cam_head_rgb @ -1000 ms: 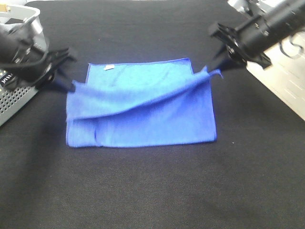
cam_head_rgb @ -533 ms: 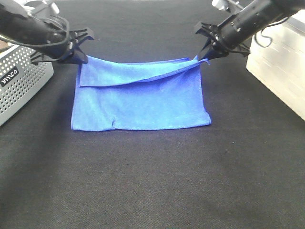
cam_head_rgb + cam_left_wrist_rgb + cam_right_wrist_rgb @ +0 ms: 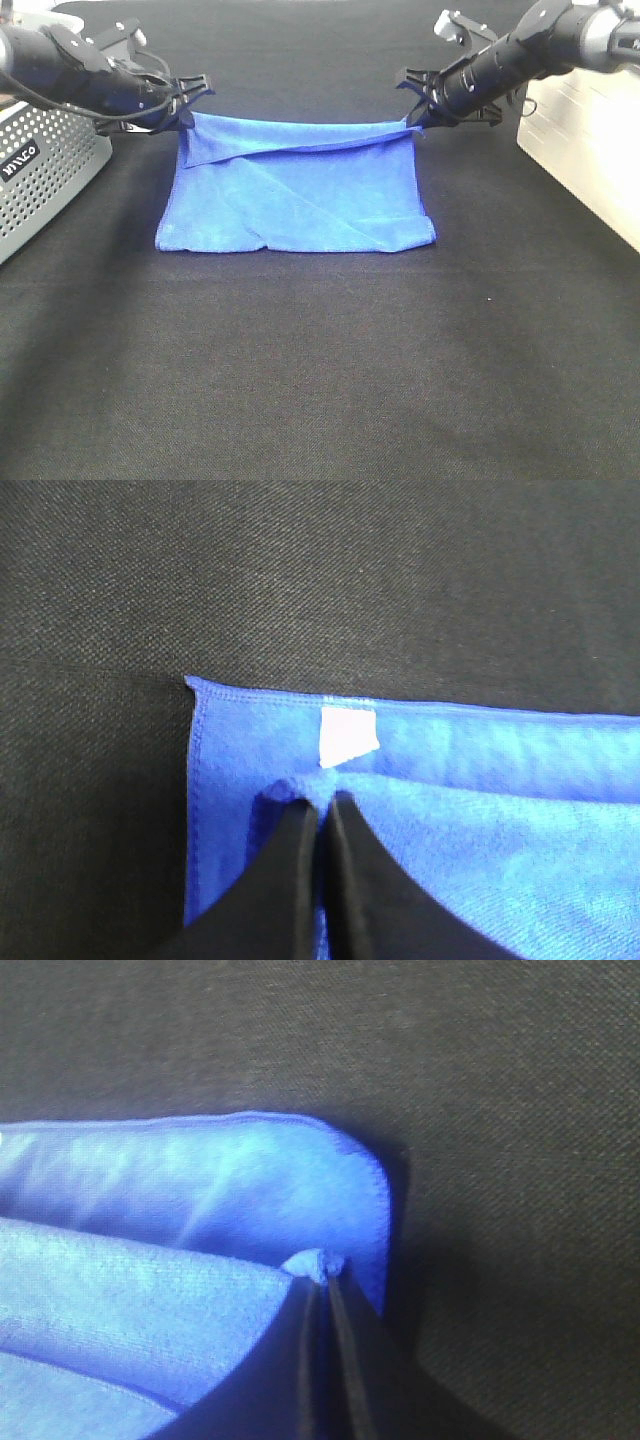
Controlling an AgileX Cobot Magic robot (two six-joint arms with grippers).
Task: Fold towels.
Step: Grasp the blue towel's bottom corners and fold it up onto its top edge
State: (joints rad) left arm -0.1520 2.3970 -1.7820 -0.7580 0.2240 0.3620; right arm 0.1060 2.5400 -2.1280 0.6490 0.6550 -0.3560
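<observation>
A bright blue towel [image 3: 300, 195] lies on the black table, its front half doubled over toward the back edge. My left gripper [image 3: 187, 118] is shut on the folded-over corner at the towel's back left. In the left wrist view its fingers [image 3: 290, 860] pinch blue cloth just short of the small white tag [image 3: 347, 736]. My right gripper [image 3: 413, 122] is shut on the other folded-over corner at the back right. The right wrist view shows its fingertips [image 3: 340, 1305] pinching a small bunch of the towel [image 3: 180, 1290] close above the lower layer's rounded corner.
A perforated grey basket [image 3: 45, 175] stands at the left edge, close beside my left arm. A white block [image 3: 590, 150] sits at the right edge next to my right arm. Black table cloth [image 3: 320, 380] stretches in front of the towel.
Both grippers have carried the towel's front corners up and back over the towel, lowering them near the back edge. The folded layer now lies flatter, nearly matching the rear corners.
</observation>
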